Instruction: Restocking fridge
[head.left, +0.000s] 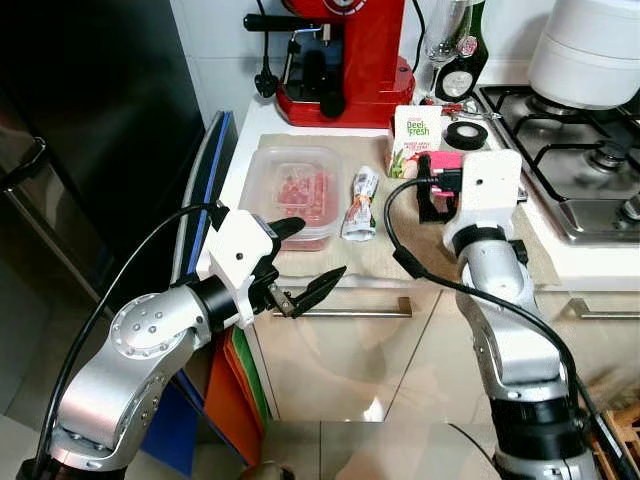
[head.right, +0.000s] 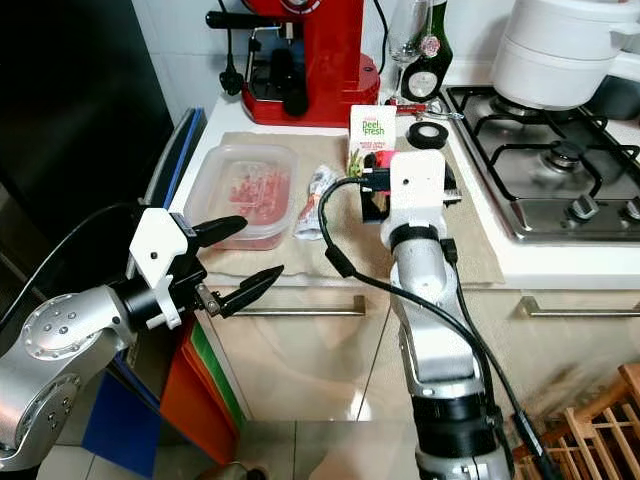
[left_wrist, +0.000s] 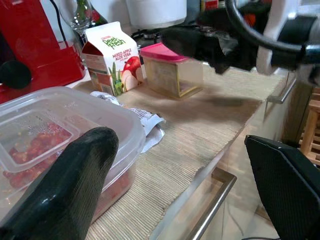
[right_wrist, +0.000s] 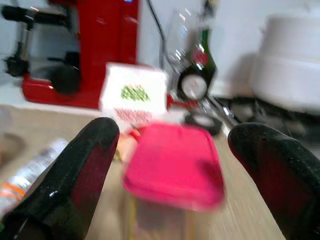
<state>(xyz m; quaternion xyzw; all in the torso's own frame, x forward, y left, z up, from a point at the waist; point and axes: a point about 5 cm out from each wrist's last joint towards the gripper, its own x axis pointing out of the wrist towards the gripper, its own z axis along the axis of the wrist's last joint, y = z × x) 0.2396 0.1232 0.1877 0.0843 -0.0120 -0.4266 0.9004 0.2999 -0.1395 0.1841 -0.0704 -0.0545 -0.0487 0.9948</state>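
A clear lidded tub of red food (head.left: 293, 193) rests on the woven mat (head.left: 400, 255) near the counter's left end. My left gripper (head.left: 318, 250) hovers open at the counter's front edge, one finger (left_wrist: 75, 185) close beside the tub. A printed pouch (head.left: 360, 203) lies right of the tub. Behind it stand a juice carton (head.left: 414, 138) and a small pink-lidded container (right_wrist: 172, 167). My right gripper (head.left: 432, 188) is open just above and in front of that container, its fingers (right_wrist: 80, 175) spread to either side of the lid, not touching.
A dark fridge (head.left: 90, 130) stands to the left. A red coffee machine (head.left: 345, 55), a bottle (head.left: 462, 60) and a black tape roll (head.left: 466, 134) sit at the back. The hob (head.left: 570, 150) with a white pot (head.left: 590, 50) is on the right. Drawer handles (head.left: 350, 312) run below the counter.
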